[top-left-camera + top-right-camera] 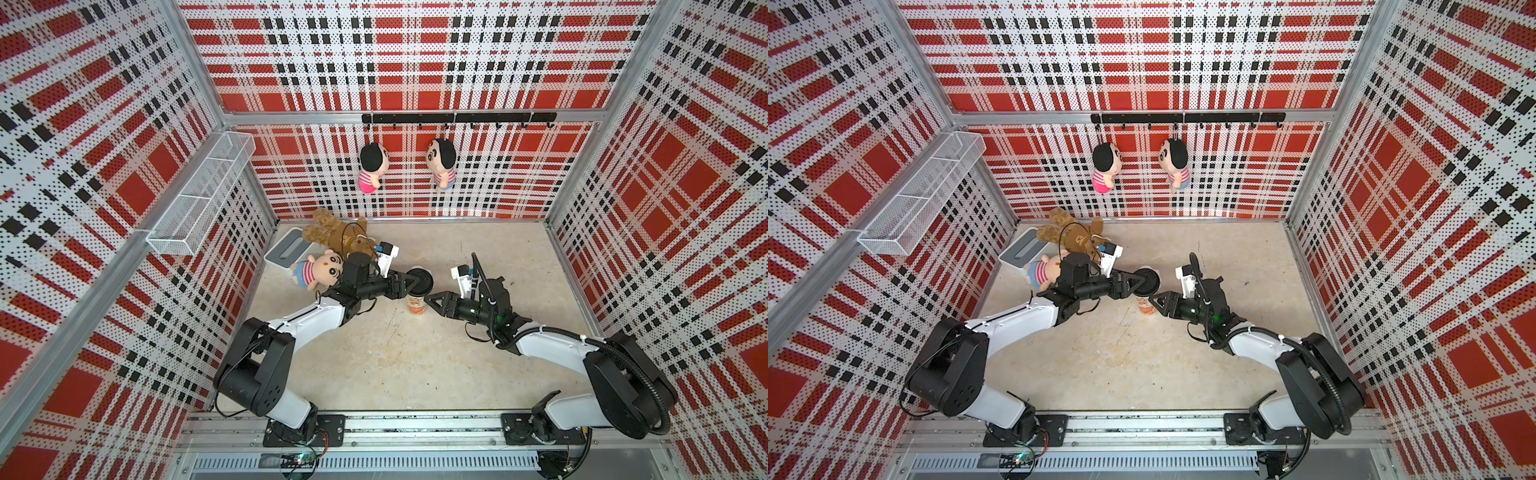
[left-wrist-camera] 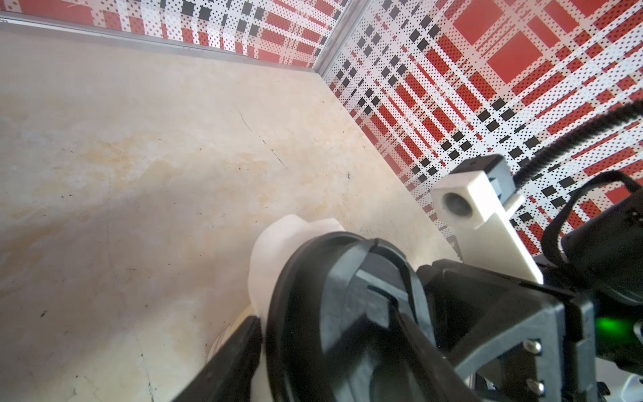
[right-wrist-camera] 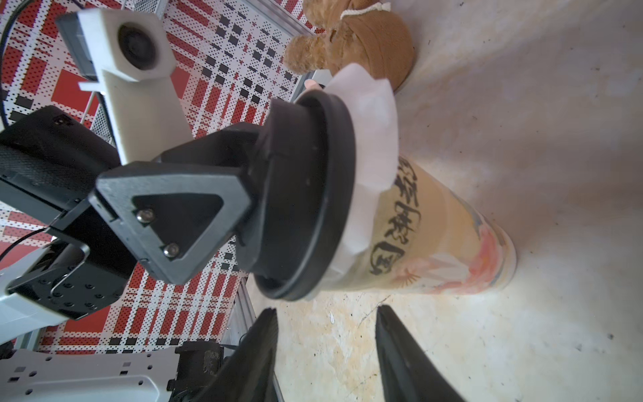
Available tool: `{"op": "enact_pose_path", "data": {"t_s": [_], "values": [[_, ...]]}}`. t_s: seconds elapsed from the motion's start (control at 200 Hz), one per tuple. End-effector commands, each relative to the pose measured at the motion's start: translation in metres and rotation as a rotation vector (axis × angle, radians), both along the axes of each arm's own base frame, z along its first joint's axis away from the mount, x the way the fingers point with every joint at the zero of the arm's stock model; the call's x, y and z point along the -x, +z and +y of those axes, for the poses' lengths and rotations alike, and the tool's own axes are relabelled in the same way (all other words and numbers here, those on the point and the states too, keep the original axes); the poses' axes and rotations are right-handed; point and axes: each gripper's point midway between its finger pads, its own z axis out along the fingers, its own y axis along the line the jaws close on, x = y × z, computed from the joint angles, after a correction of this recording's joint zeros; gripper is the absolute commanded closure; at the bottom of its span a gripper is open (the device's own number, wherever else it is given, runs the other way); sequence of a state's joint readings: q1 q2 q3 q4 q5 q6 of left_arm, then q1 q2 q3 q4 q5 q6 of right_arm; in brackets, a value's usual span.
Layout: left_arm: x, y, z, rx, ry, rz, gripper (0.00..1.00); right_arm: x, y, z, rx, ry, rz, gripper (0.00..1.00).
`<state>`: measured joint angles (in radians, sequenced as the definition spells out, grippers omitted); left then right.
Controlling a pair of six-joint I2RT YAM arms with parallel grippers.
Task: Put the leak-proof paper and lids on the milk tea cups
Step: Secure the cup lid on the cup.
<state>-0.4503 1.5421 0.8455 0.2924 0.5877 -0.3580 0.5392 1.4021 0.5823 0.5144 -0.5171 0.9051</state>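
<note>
In both top views the leak-proof paper (image 1: 417, 268) is just a white sliver behind the black lid (image 1: 421, 281). The right wrist view shows it properly: a thin white frill trapped between the lid and the rim of the milk tea cup (image 3: 438, 236), which stands mid-counter (image 1: 395, 365) with orange-red print low down. The left pincer (image 1: 414, 284) is clamped on the lid. The right pincer (image 3: 327, 309) sits with jaws apart beside the cup, gripping nothing.
</note>
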Motion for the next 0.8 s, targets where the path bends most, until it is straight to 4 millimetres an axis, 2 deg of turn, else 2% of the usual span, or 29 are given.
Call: {"op": "enact_pose_path", "data": {"t_s": [0.0,0.376,0.526,0.797], "values": [[0.019,-0.072,0.017,-0.147,0.019,0.196,0.38,-0.007,0.014,-0.003,0.0,-0.013,-0.043,0.5],[0.02,-0.072,0.016,-0.147,0.015,0.195,0.38,-0.026,-0.006,-0.01,0.044,-0.066,0.025,0.55],[0.02,-0.073,0.016,-0.147,0.013,0.198,0.38,-0.027,-0.029,-0.014,0.102,-0.094,0.135,0.59],[0.02,-0.075,0.016,-0.149,0.013,0.201,0.38,-0.01,-0.085,-0.033,0.224,-0.146,0.314,0.76]]}}
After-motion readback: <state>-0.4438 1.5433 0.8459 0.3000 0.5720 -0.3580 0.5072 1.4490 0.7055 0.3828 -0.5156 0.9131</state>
